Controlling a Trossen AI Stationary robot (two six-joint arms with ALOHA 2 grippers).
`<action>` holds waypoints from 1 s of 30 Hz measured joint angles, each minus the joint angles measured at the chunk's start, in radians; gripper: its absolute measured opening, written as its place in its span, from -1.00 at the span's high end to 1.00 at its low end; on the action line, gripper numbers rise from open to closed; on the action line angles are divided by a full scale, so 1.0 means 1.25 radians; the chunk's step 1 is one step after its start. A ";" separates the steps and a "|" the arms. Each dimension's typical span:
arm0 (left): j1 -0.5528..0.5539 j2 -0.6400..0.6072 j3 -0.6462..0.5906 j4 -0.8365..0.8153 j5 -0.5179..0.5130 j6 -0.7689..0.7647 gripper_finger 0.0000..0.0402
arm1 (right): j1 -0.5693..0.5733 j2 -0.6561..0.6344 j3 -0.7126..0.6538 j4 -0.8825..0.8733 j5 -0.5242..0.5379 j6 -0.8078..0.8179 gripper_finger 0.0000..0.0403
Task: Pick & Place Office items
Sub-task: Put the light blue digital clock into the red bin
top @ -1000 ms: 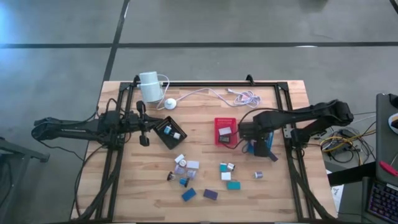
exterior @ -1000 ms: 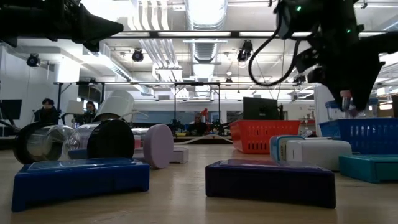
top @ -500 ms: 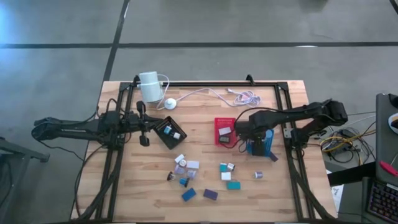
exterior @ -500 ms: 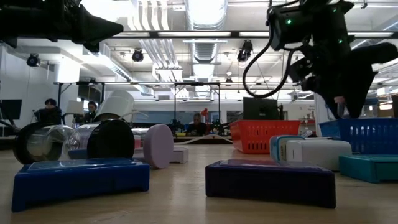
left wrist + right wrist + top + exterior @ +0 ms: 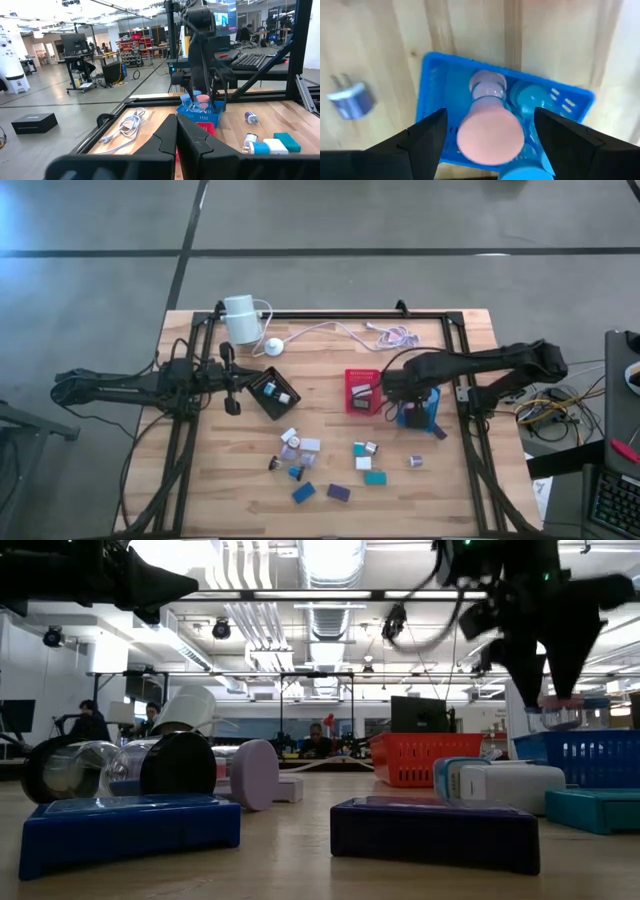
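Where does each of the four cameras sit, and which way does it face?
High view: overhead, facing down; both arms, right gripper over the blue tray.
Low view: table height, facing across; purple block close, right arm above.
Left wrist view: along shut left gripper towards the right arm.
Right wrist view: down between open fingers at the pink cylinder.
Shared: the blue tray.

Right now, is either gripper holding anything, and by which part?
Nothing appears held. The right gripper stands with jaws open, clear on both sides of the pink-capped cylinder standing in the blue square tray. The left gripper is shut, empty.
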 joint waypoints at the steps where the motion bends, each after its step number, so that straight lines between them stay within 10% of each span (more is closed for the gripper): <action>1: 0.000 0.000 0.000 0.000 0.000 0.000 0.94 | 0.000 -0.020 0.006 0.001 0.000 0.004 -0.44; 10: 0.000 0.000 0.000 0.000 0.000 -0.005 0.94 | 0.009 -0.343 -0.062 0.357 0.016 0.020 -0.18; 24: 0.000 0.000 0.000 0.000 0.000 -0.038 0.94 | 0.061 -0.773 -0.456 0.873 0.015 -0.006 0.90; 30: 0.000 0.000 0.003 0.000 0.000 -0.049 0.94 | 0.061 -0.870 -0.576 0.995 -0.033 -0.070 0.94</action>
